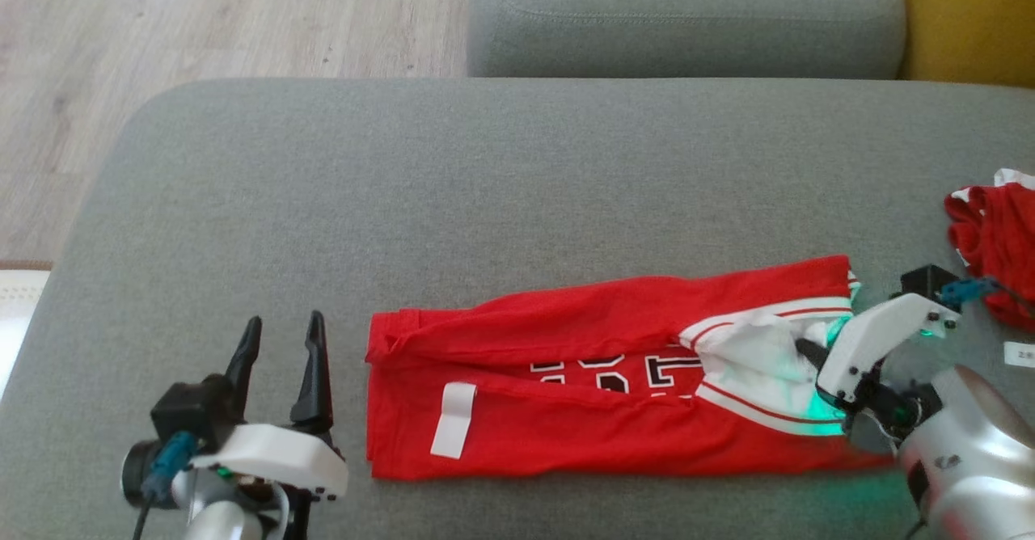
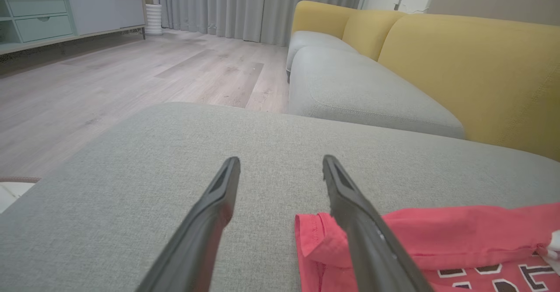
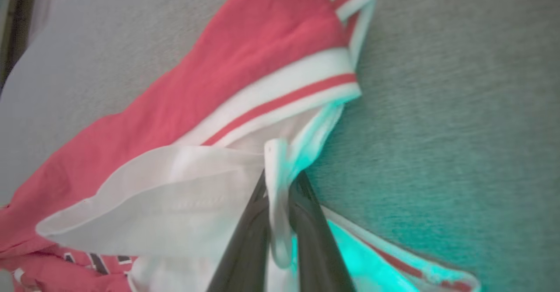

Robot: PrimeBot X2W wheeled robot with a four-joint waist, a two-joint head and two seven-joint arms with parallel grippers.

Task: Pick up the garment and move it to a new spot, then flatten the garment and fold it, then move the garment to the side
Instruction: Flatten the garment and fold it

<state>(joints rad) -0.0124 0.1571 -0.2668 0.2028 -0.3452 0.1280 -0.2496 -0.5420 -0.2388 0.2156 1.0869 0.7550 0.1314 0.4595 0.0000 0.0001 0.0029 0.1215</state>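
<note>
The garment point(image 1: 582, 394) is a red jersey with white trim and black lettering, folded into a long band across the grey cushion point(image 1: 485, 200). My right gripper point(image 1: 804, 350) is shut on a fold of its white trim at the right end; in the right wrist view the white cloth point(image 3: 275, 196) is pinched between the two dark fingers point(image 3: 245, 239). My left gripper point(image 1: 279, 338) stands open just left of the garment's left edge, with nothing between its fingers. In the left wrist view the red hem point(image 2: 315, 235) lies by the right finger point(image 2: 354, 213).
A second red and white garment point(image 1: 999, 241) lies bunched at the cushion's right edge, with a small white label point(image 1: 1020, 354) below it. Another grey seat cushion point(image 1: 687, 14) and a yellow backrest point(image 1: 970, 14) are behind. Wooden floor point(image 1: 202, 31) lies beyond the left edge.
</note>
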